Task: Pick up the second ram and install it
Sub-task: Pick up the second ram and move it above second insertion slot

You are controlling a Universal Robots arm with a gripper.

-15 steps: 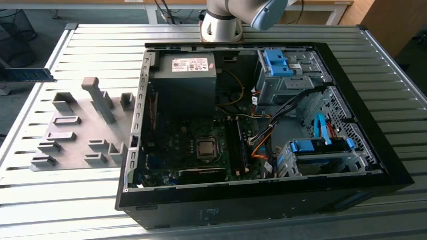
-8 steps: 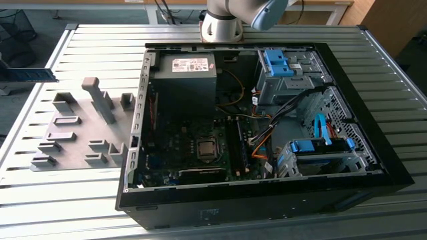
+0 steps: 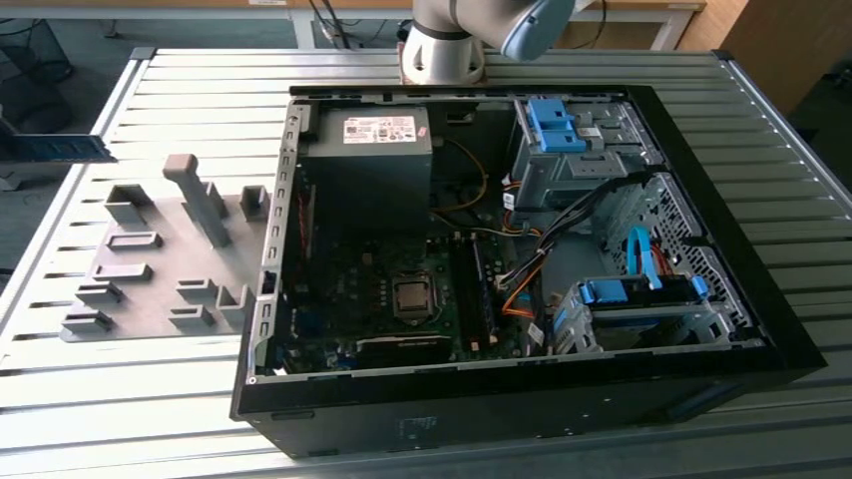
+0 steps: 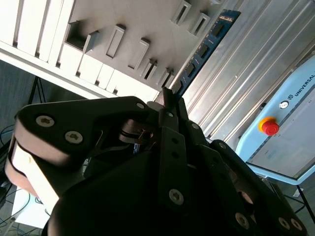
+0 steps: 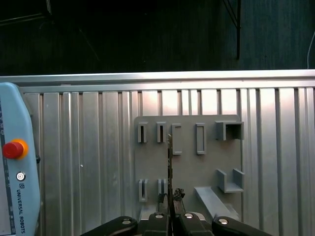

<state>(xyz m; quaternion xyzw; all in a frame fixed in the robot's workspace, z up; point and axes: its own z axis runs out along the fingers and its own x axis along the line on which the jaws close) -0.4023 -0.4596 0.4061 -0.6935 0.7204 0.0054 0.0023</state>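
Observation:
The second ram is a thin blue circuit-board stick held in the air over the table's edge at the exterior view's left, beyond the grey holder plate. In the second wrist view the second ram runs out from my gripper, which is shut on one end of it. In the first wrist view the second ram is seen edge-on above the holder plate, rising from my gripper. The open computer case lies flat, with its dark memory slots beside the processor socket.
The arm's base stands behind the case. The holder plate carries several upright grey blocks. A teach pendant with a red stop button lies on the slatted metal table. Cables and blue drive latches fill the case's right side.

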